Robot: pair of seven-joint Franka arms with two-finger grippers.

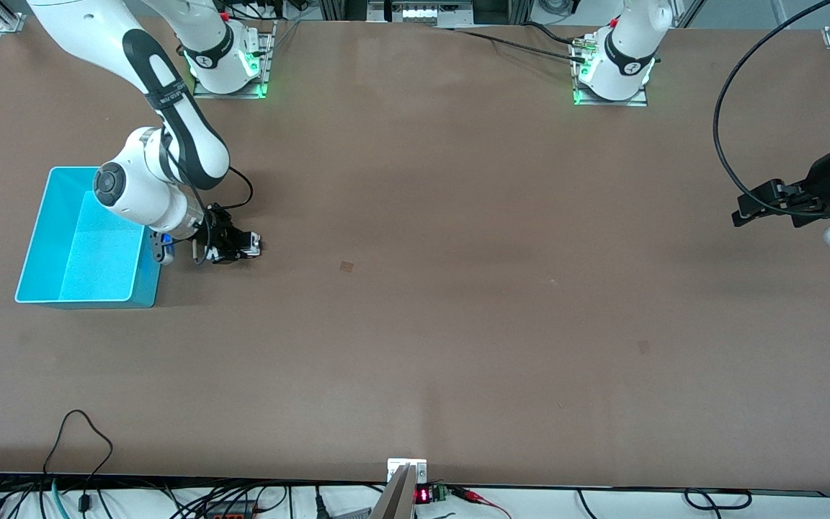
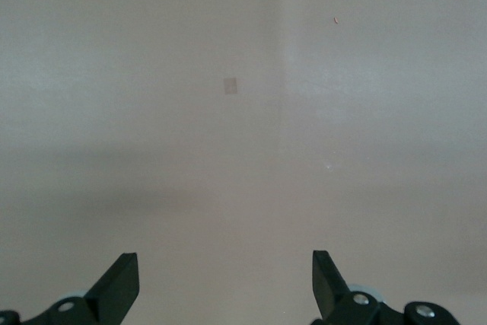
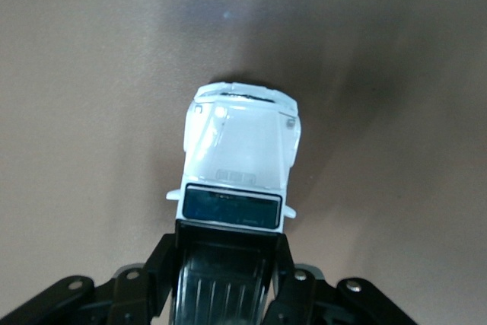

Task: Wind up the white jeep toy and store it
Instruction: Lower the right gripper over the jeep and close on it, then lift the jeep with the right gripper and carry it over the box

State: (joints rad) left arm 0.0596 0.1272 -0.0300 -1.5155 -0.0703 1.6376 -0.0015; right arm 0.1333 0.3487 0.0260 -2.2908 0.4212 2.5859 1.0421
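The right gripper [image 1: 241, 247] is clamped on the black rear of the white jeep toy [image 3: 240, 161] (its white hood pointing away from the fingers [image 3: 163, 264]), low at the tabletop [image 1: 458, 288], at 3 o'clock of the turquoise bin [image 1: 37, 216]. The left gripper [image 2: 225, 283] waits over the left arm's end, jaws spread and holding nothing.

One white jeep toy [image 3: 240, 157]; one turquoise bin [image 1: 62, 238]; one brown table [image 1: 458, 324]; two robot arms, each carrying one two-finger gripper: the right gripper [image 1: 246, 245] and the left gripper [image 1: 746, 209].
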